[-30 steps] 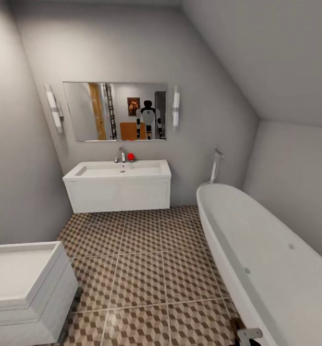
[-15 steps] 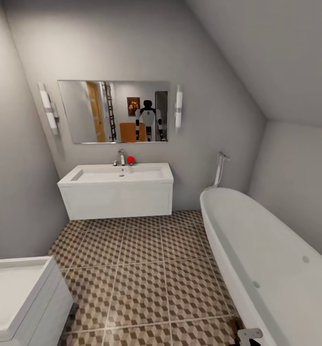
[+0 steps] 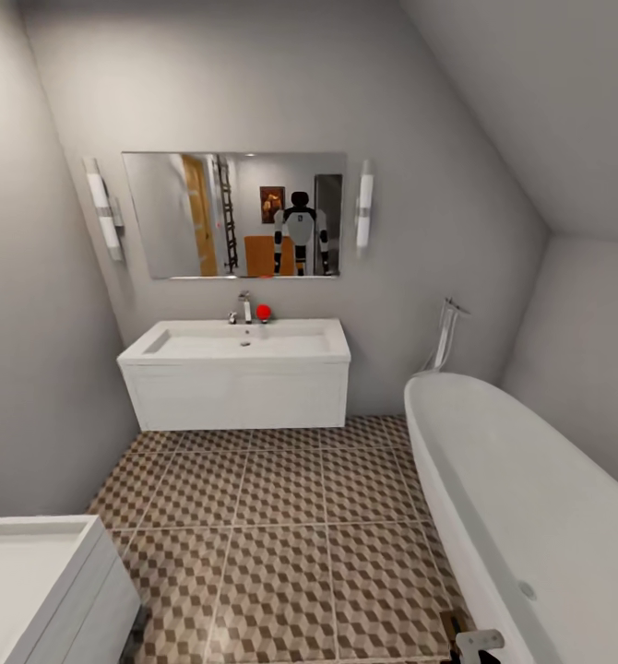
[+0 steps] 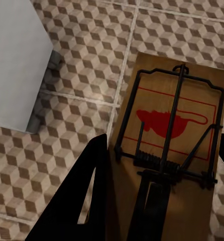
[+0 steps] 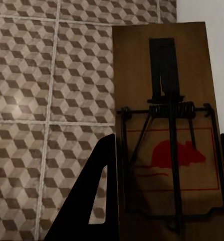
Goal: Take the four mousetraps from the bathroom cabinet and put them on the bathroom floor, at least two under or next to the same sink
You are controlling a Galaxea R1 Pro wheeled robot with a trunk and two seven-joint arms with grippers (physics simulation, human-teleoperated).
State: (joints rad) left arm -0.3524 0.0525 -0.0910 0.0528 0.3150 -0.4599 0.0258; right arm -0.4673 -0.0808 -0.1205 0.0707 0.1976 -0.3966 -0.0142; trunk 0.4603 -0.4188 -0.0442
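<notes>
Since the earlier head pics the whole view has slid: sink (image 3: 240,369) now sits a bit right and lower, tub fills less of the frame. That's your camera/base moving, not the fixtures.

Left gripper (image 4: 157,201): clamped on a mousetrap (image 4: 172,145), board pinned between the two dark fingers (image 4: 89,196), spring bar and red mouse print facing the cam. You hold it flat by its long edges, prob so the sprung bar stays clear of the pads and the board can go down level. Below it, well apart, is the bathroom floor (image 4: 77,65), w/ a white block's corner at one side.

Right gripper (image 5: 167,196): same story, closed on a second mousetrap (image 5: 164,125), held by the edges, cube tiles under it and a white edge just past the board.

So two traps are in hand, none on the tiles yet. In the head view the floor (image 3: 281,516) runs open up to the sink's front; the strip right below that front looks like the spot to aim for. Tub (image 3: 521,498) crowds your right side; a bit of gripper (image 3: 475,643) shows low by it, so watch that arm when you roll fwd.
</notes>
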